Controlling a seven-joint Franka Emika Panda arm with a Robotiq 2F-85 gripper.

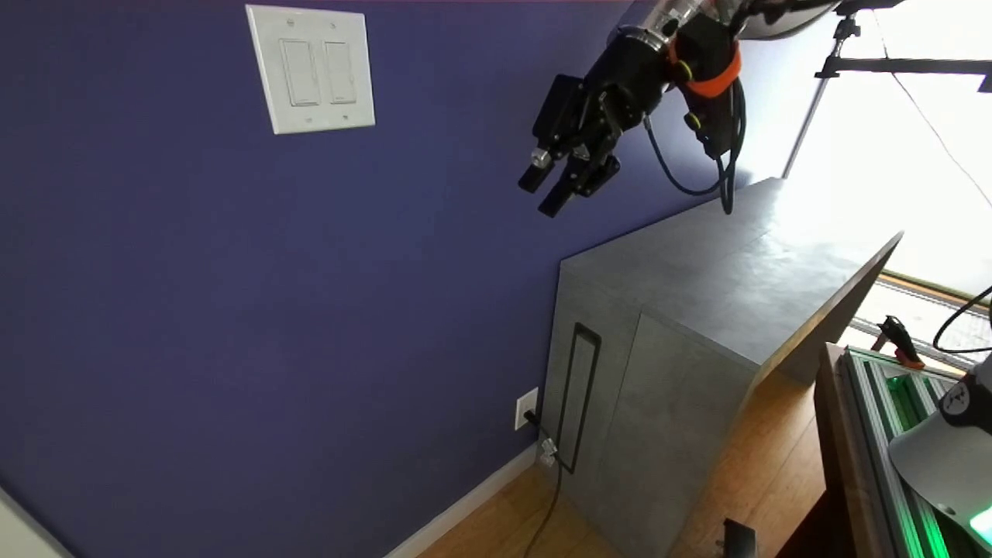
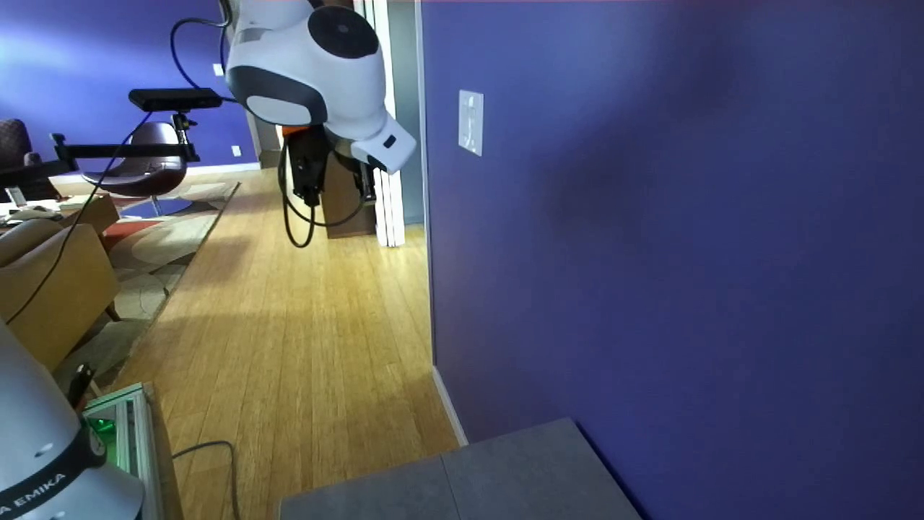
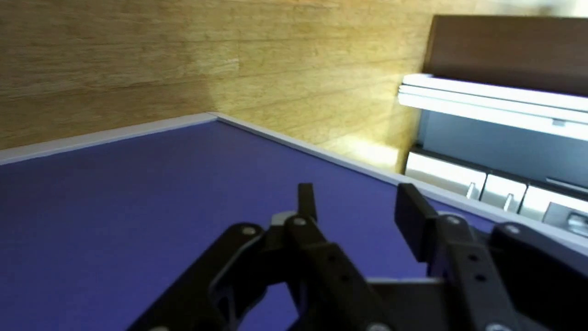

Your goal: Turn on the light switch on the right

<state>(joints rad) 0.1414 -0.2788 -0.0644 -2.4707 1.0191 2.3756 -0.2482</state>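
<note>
White against purple wall [image 1: 310,294], located the light switch [image 1: 341,72] at upper left of the frame in an exterior view, just right of a twin paddle [image 1: 301,72] in the same wall plate [image 1: 327,120] and well apart from the jaws, slanting down near upper centre. In the wrist view, found the jaws clearly parted, holding nothing between the fingers [image 3: 413,220], with no sight of the wall plate. Would flag pressing the twin paddle, or both together, through bringing spread fingers in off-centre; would also flag jarring against the wall through misjudging depth on approach.
</note>
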